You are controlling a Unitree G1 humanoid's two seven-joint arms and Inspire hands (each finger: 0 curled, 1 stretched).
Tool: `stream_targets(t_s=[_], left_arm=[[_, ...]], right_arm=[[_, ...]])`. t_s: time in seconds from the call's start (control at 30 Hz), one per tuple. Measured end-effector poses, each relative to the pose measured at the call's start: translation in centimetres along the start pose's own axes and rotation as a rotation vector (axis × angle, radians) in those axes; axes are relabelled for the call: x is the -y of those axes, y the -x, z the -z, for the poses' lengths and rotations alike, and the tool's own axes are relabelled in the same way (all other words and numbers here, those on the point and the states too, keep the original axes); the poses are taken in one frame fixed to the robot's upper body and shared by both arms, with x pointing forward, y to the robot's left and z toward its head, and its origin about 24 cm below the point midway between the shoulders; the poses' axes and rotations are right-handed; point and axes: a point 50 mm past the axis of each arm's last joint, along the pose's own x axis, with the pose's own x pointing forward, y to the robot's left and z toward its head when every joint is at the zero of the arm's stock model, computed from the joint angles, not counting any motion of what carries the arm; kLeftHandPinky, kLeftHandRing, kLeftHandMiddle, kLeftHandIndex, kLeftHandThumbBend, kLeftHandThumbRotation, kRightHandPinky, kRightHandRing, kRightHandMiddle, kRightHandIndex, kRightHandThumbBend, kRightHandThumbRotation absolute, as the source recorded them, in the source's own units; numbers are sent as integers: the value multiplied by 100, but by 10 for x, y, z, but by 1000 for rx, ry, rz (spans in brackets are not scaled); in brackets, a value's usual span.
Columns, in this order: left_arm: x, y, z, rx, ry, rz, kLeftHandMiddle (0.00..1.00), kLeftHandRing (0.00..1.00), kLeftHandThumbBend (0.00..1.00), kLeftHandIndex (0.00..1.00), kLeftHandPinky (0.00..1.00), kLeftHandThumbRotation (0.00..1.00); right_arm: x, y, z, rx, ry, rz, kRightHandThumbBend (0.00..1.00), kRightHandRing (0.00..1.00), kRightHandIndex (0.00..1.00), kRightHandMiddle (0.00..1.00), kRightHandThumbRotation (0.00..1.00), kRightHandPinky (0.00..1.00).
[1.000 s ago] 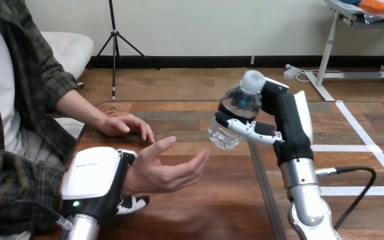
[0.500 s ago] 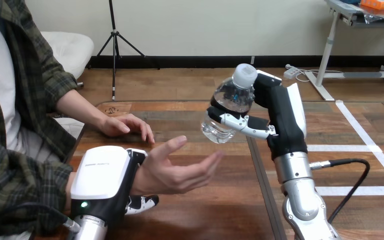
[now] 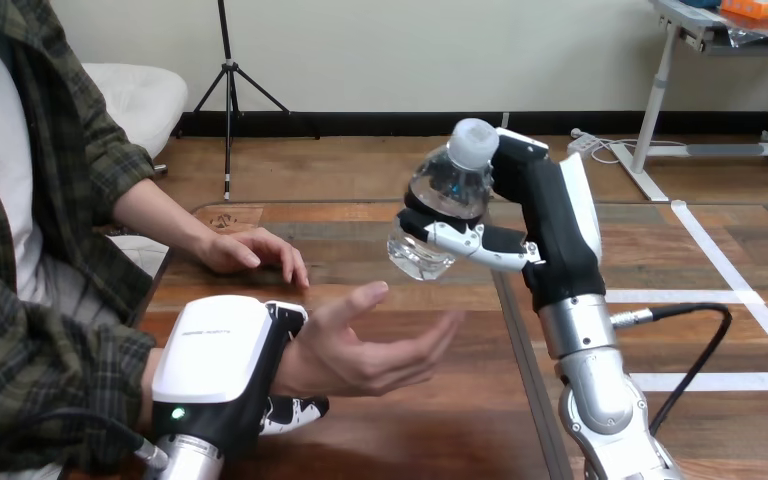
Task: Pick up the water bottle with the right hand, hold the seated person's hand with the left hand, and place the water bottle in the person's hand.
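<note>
Wooden table (image 3: 440, 420) is stretching ahead. Above it, the right hand (image 3: 545, 235) is gripping a clear water bottle (image 3: 438, 212), tilted, cap up. The bottle is hanging at one o'clock of the person's hand (image 3: 365, 345) and apart from it. That hand is lying palm-up. At its nine o'clock, the left hand (image 3: 222, 365) is curling round the person's wrist (image 3: 295, 362).

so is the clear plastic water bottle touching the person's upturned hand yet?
Apart. In the head view the right hand grips the clear plastic water bottle above the person's upturned hand; bare wooden table shows between them.
</note>
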Motion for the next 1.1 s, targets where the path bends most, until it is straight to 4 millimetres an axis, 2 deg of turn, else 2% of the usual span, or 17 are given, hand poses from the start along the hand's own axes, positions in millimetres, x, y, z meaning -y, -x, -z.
stream_targets(t_s=[0.53,1.1], left_arm=[[2,1,-4,4,17,6,36,33,85,34,31,0],[3,1,-5,11,23,10,36,33,85,34,31,0]], right_arm=[[-5,-2,-8,44,-21,-54,72,40,47,46,0,35],[-5,12,-9,49,-29,-86,72,37,46,44,0,32]])
